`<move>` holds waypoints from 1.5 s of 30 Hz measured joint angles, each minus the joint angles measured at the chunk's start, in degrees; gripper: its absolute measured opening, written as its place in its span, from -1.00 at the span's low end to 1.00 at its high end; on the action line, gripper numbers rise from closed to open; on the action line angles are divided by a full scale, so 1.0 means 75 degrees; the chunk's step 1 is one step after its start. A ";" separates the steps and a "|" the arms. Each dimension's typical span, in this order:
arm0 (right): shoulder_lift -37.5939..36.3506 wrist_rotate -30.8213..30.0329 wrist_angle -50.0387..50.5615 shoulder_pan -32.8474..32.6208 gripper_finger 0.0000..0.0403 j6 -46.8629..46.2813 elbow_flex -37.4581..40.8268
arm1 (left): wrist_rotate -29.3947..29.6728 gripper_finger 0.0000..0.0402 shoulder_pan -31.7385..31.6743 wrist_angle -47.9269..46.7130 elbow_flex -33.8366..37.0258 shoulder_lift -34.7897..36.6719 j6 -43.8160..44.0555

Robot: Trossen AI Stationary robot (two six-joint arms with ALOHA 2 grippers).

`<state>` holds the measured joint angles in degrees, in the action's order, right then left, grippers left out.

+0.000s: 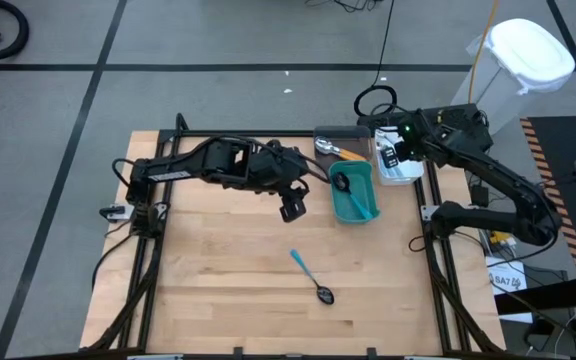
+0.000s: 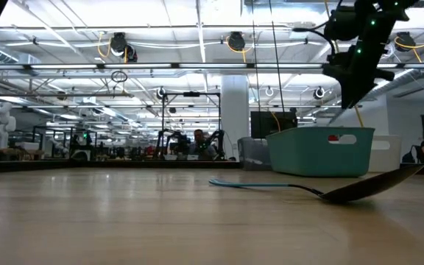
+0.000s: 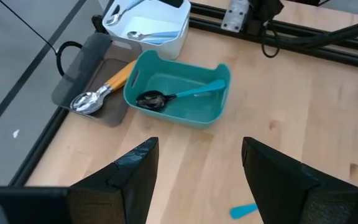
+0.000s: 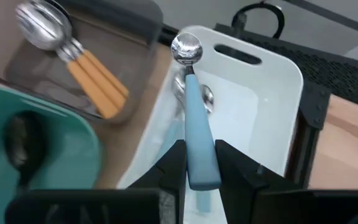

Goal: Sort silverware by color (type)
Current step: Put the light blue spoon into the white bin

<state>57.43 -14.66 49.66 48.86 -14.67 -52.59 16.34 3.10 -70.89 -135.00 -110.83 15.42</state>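
My right end effector (image 4: 194, 163) is pinching a light-blue-handled spoon (image 4: 197, 134) by its handle, hanging over the white bin (image 4: 272, 93) at the far right corner of the bench (image 1: 218, 290). The spoon's long axis runs straight out ahead of my fingers, its silver bowl pointing forward over the bin's inside, where more silver-headed pieces already lie. Letting go here should, I judge, drop it into the proper bin.

Beside the white bin stands the teal bin (image 1: 353, 195), holding a black spoon with a teal handle (image 3: 179, 96); past that, along the far edge, the gray bin (image 3: 89, 81) holds orange-handled spoons (image 4: 82, 62).

My left end effector (image 1: 291, 207) is partly open and empty, hovering near the middle of the bench, just short of the teal bin. One piece remains loose: a teal-handled black spoon (image 1: 311, 276) lying flat toward the near edge of the bench. It lies nearward from my left end effector, clearly the closer arm. Its long axis runs diagonally, black bowl pointing toward the near right, handle tip toward the far left.
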 joint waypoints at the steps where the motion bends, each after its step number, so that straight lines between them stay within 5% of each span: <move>1: 0.0000 -0.0002 -0.0010 0.0068 -0.71 0.0045 0.0061 | 0.0003 0.14 0.0023 -0.0003 0.0000 0.0000 0.0023; 16: 0.0003 -0.0043 -0.1622 0.0341 -0.69 0.0517 0.1300 | 0.0232 0.14 -0.0171 -0.0006 0.0000 0.0000 -0.0015; 45: 0.0499 -0.0031 -0.1208 0.0338 -0.59 0.1006 0.1491 | 0.0233 0.14 -0.0648 -0.0003 0.0000 -0.0006 -0.0438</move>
<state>61.17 -14.90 40.60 51.40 -7.12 -41.41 18.09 -1.76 -70.91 -135.00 -110.87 12.14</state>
